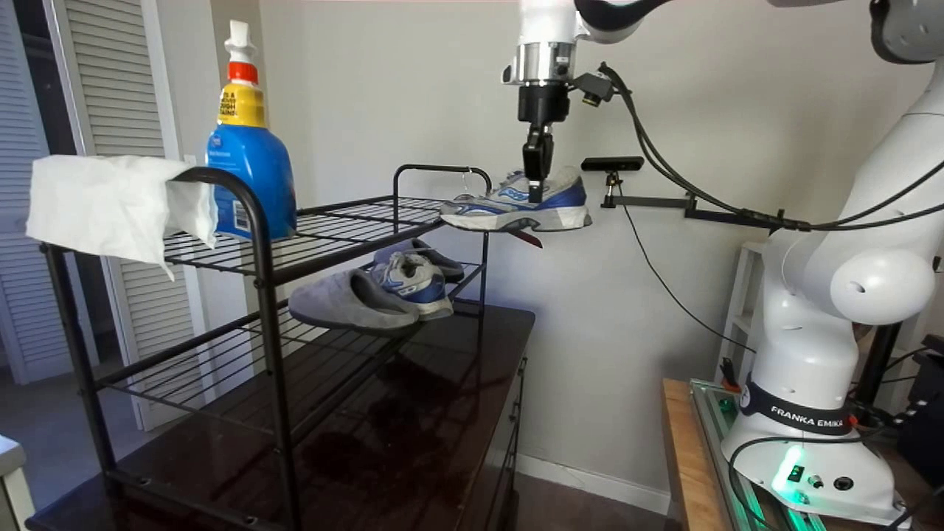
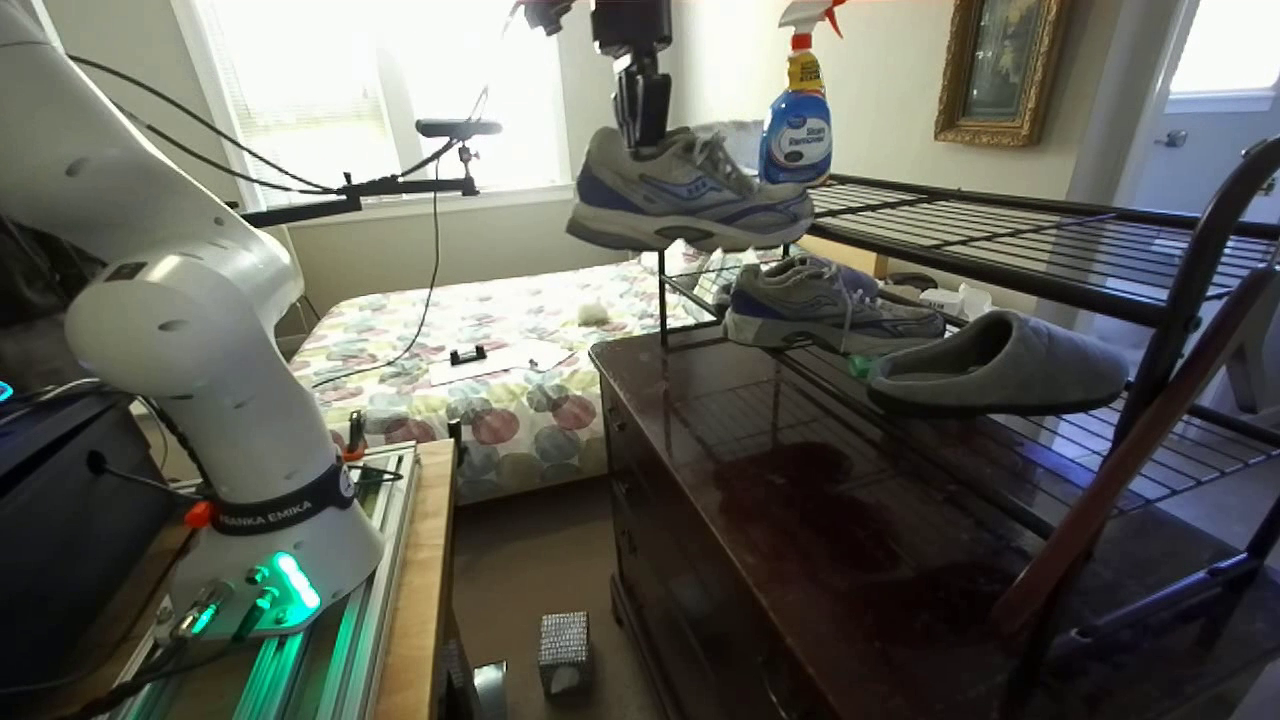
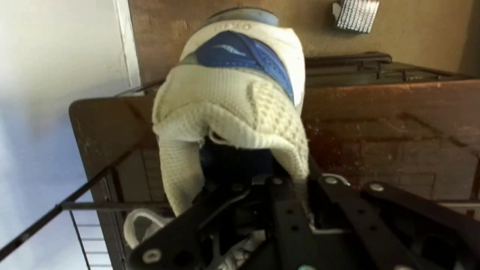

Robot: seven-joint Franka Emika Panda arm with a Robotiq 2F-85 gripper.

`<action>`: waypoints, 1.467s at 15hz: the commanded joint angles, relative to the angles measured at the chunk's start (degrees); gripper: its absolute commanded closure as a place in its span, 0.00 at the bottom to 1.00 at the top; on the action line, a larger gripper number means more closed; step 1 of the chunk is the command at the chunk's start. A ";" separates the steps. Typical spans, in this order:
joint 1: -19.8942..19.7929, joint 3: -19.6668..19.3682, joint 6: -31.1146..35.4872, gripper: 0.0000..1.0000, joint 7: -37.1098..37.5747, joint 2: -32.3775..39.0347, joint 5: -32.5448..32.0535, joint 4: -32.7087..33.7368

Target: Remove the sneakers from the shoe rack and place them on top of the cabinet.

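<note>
My gripper point(image 1: 537, 188) points down and is shut on the side wall of one sneaker's collar, as the wrist view shows. That sneaker point(image 2: 680, 195), grey with blue trim, hangs roughly level beside the top shelf's edge in both exterior views. Below it in the wrist view lie the cabinet edge and the floor. The matching sneaker point(image 2: 810, 315) rests on the middle shelf of the black shoe rack point(image 1: 269, 339). The rack stands on the dark, glossy cabinet point(image 1: 398, 420), whose bare front strip shows in both exterior views. The fingertips are hidden by the shoe in the wrist view.
Beside the second sneaker sits a grey slipper point(image 2: 1000, 365), with another slipper point(image 1: 435, 258) behind. The top shelf carries a blue spray bottle point(image 1: 254, 177); a white cloth point(image 1: 110, 206) drapes over the rack's end rail. A mounted camera point(image 1: 612, 164) juts out near the held shoe.
</note>
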 commanded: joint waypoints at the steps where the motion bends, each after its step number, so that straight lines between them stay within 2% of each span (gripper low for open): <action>1: -0.87 -0.95 -4.45 0.97 -1.68 -10.24 0.91 -10.88; 4: -1.09 -1.88 -7.52 0.97 -2.81 -11.81 0.84 -13.93; 6: -1.08 -2.00 -6.72 0.97 -2.40 -10.51 1.39 -14.16; 13: 0.09 0.70 -4.10 0.97 0.29 1.44 5.36 -10.15; 16: -0.58 2.27 1.36 0.97 5.75 6.32 6.41 -9.07; 18: -0.92 2.47 7.89 0.97 9.78 8.83 7.23 -9.27; 20: -1.02 3.12 14.38 0.97 11.51 10.37 4.19 -10.76; 22: -1.31 3.25 16.28 0.97 11.72 11.92 0.88 -11.57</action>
